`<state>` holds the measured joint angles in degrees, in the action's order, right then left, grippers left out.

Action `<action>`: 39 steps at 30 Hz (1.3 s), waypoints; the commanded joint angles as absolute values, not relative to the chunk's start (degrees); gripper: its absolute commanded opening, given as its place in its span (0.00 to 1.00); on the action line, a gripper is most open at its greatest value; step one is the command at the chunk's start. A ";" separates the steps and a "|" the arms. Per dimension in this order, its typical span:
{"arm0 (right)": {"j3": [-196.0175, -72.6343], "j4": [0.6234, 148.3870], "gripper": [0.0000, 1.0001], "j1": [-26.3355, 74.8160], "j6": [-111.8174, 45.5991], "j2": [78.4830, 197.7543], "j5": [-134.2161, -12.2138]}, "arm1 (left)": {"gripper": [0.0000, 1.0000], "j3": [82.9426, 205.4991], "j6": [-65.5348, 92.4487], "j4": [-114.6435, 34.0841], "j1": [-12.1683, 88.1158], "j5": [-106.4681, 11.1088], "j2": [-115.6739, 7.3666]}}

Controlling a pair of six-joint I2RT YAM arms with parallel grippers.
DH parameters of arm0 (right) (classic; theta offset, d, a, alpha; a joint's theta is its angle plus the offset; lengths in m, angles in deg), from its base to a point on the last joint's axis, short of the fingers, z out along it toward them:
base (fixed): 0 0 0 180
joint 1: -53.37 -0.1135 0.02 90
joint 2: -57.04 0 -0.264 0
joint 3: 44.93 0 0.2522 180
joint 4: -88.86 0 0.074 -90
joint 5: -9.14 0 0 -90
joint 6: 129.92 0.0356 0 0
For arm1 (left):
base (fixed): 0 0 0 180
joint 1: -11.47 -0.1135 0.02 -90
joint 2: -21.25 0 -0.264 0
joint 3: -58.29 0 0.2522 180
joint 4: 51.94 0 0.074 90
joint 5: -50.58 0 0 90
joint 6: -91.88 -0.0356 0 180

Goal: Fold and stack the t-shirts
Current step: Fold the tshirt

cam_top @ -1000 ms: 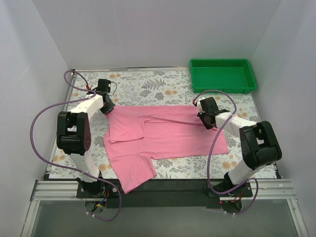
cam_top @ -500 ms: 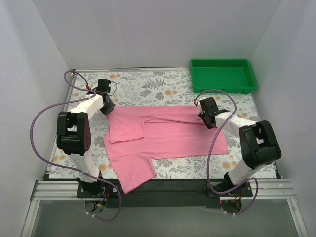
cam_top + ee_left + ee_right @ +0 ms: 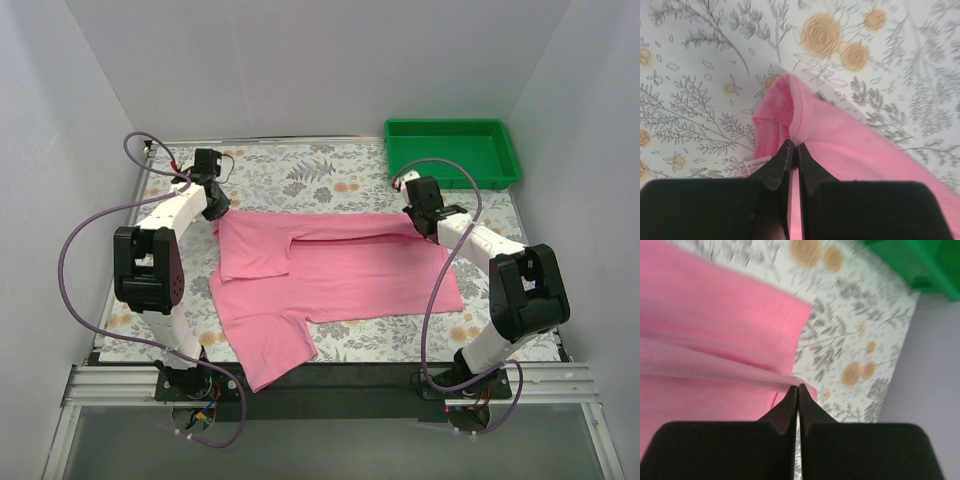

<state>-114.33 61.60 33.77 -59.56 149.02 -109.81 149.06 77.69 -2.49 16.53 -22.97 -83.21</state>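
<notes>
Your left pincer [image 3: 792,146] pinches the shirt near its far left corner, your right pincer [image 3: 799,388] at its right side. It lies mostly flat; folding looks barely begun, stacking not yet.

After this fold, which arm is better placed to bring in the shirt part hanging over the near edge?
Left, probably. The overhanging part of the t-shirt lies near-left, beside the left arm's base. The right pincer grips a fold at the shirt's right side. The left pincer must first release its corner.

The white-shelled left arm [image 3: 172,212] and right arm [image 3: 480,243] are fitted with black joint housings [image 3: 148,270] and looped purple cables [image 3: 60,265].
</notes>
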 commanded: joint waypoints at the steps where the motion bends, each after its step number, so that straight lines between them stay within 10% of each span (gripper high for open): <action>1: -122.22 64.03 0.01 34.56 -63.30 147.83 -113.99 | 0.00 154.48 76.85 -1.53 15.26 -21.93 -80.17; 25: -144.37 64.03 0.01 38.34 -72.09 146.07 -112.58 | 0.00 179.61 72.90 4.27 9.45 -29.31 -80.26; 39: -146.32 63.85 0.01 38.25 -74.64 122.53 -105.12 | 0.00 188.07 68.15 -2.49 9.36 -34.94 -60.24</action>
